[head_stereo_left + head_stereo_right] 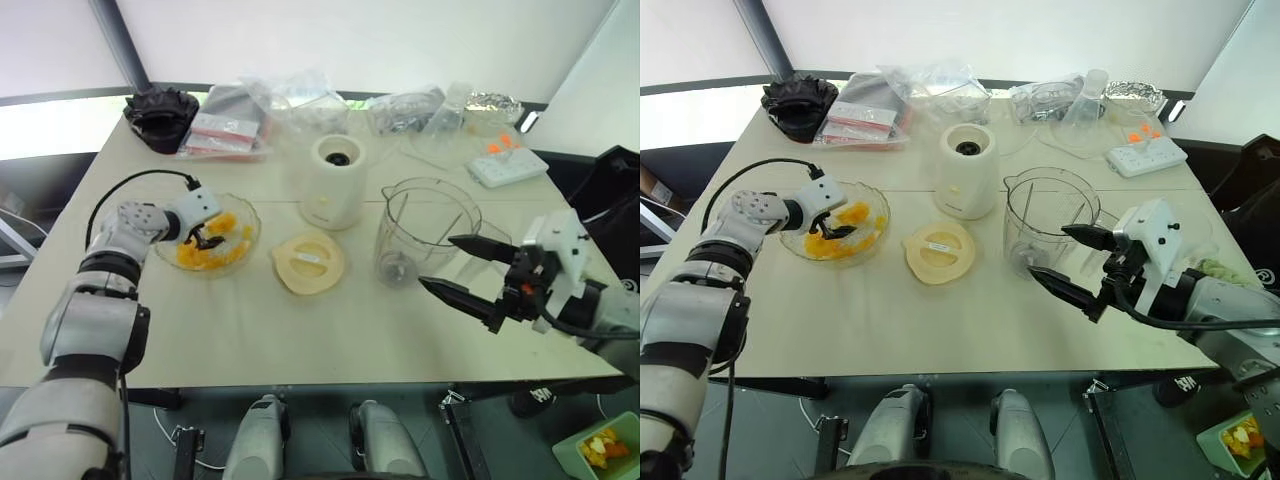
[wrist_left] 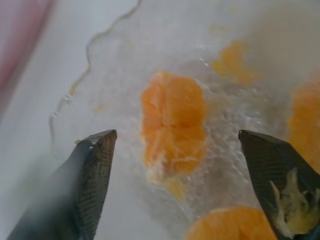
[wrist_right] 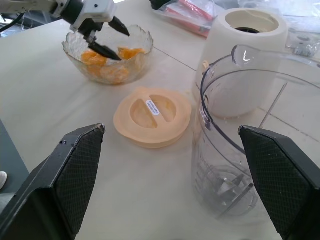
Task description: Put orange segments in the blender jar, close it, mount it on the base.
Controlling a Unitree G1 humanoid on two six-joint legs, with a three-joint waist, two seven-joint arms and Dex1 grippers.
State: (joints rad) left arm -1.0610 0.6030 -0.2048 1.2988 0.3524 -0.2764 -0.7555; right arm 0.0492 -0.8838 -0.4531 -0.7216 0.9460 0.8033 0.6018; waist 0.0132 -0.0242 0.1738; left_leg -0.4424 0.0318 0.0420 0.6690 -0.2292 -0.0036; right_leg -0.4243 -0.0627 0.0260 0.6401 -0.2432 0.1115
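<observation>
While its jaws stand parted over one of the orange segments (image 2: 172, 125), gripping nothing, the left gripper (image 1: 208, 238) dips into the glass bowl (image 1: 247, 212). Released wide too, the right gripper (image 1: 462, 267) hangs beside the blender jar (image 1: 425, 230), upright on the tabletop (image 1: 300, 320) to the right of lid (image 1: 308, 262) and base (image 1: 333, 180).

Both head cameras looked steeply down from above the counter's (image 1: 300, 330) near edge, sharing the whole top. The left wrist camera sat very close over the glass bowl (image 2: 90, 55), facing into it. The right wrist camera looked across toward ten o'clock, sharing that bowl.
</observation>
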